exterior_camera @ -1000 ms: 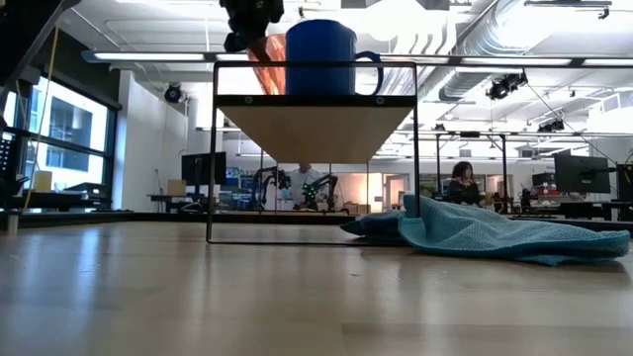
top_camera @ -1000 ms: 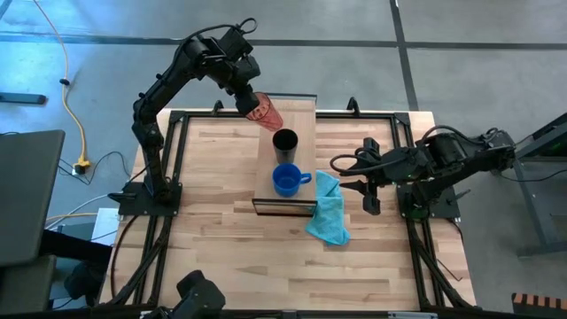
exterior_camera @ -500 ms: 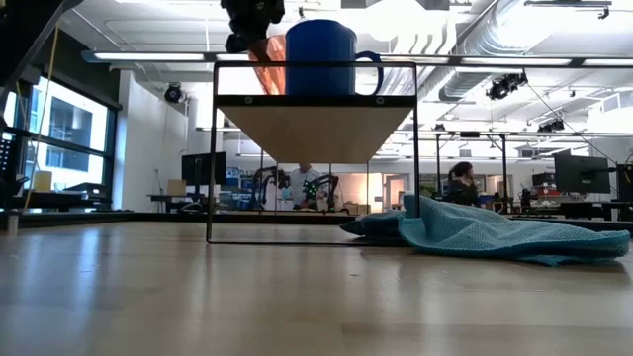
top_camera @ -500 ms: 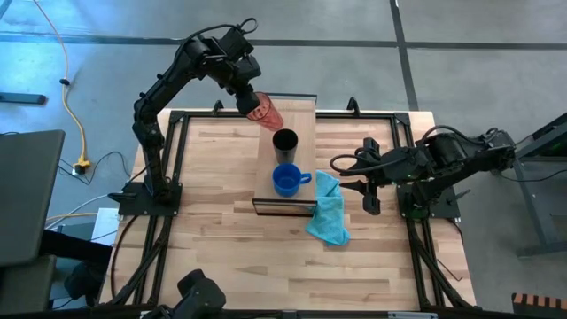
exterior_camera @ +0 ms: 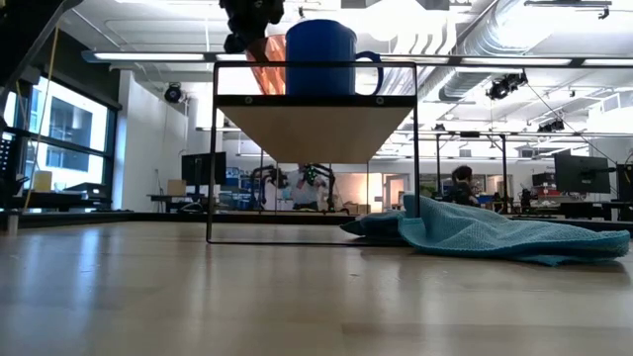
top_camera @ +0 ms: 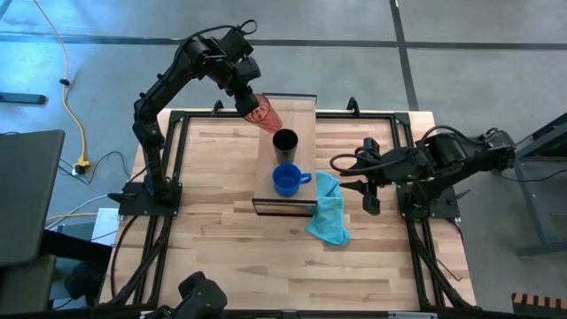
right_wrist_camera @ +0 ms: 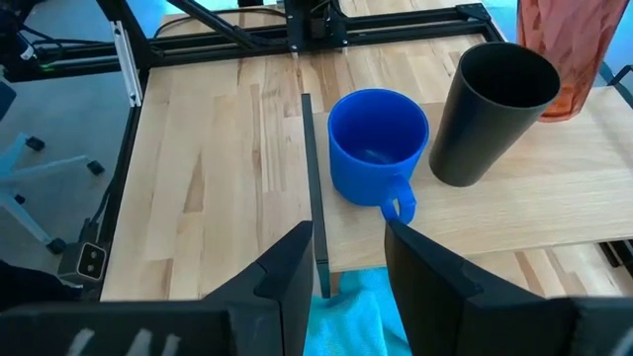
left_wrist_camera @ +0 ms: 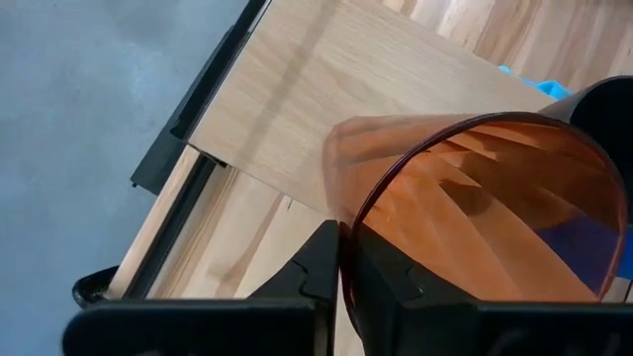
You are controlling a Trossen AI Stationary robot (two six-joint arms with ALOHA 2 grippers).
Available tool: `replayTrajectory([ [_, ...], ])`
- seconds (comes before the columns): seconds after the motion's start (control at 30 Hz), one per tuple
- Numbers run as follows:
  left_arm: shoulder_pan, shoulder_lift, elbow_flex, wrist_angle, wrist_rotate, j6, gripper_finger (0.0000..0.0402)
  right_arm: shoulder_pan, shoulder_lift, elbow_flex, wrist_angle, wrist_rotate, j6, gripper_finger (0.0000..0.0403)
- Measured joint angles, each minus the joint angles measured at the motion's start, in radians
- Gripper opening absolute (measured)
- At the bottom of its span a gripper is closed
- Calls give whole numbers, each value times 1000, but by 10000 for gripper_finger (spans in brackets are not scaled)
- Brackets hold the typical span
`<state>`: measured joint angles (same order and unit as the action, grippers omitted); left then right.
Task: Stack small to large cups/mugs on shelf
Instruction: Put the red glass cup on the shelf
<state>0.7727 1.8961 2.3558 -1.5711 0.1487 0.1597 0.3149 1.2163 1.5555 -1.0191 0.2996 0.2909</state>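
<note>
The red-orange tumbler (top_camera: 264, 112) stands tilted at the far end of the light-wood shelf (top_camera: 276, 158), with my left gripper (top_camera: 248, 96) shut on it. The black cup (top_camera: 284, 142) stands upright on its base at the shelf's middle. The blue mug (top_camera: 284, 180) stands on the near end with its handle pointing right. In the low view the mug (exterior_camera: 321, 57) hides most of the tumbler (exterior_camera: 267, 59). My right gripper (top_camera: 339, 175) is open and hovers right of the shelf, facing the mug (right_wrist_camera: 376, 146). My left gripper holds the tumbler by its rim (left_wrist_camera: 343, 229), one finger inside the mouth and one outside. The fingers come slanting down from the far left. The tumbler tilts with its mouth toward the gripper. Whether its base (right_wrist_camera: 560, 107) touches the shelf I cannot tell.
A light-blue cloth (top_camera: 327, 207) lies crumpled on the slatted tabletop just right of the shelf's near end, under my right gripper. The shelf's black frame (exterior_camera: 213, 148) lifts the board above the table. Bare wood (top_camera: 213, 195) lies left of the shelf and toward the near edge.
</note>
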Motion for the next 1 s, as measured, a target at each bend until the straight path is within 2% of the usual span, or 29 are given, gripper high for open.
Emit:
replayTrajectory([
  [0.53, 0, 0, -25, 12, 1, -1, 21, 0, 0, 0, 0, 0, -2, 119],
  [0.73, 0, 0, -72, 58, 23, -3, 21, 0, 0, 0, 0, 0, 0, 119],
  [1.0, -1, 0, -76, 112, 29, -7, 19, 0, 0, 0, 0, 0, -3, 119],
])
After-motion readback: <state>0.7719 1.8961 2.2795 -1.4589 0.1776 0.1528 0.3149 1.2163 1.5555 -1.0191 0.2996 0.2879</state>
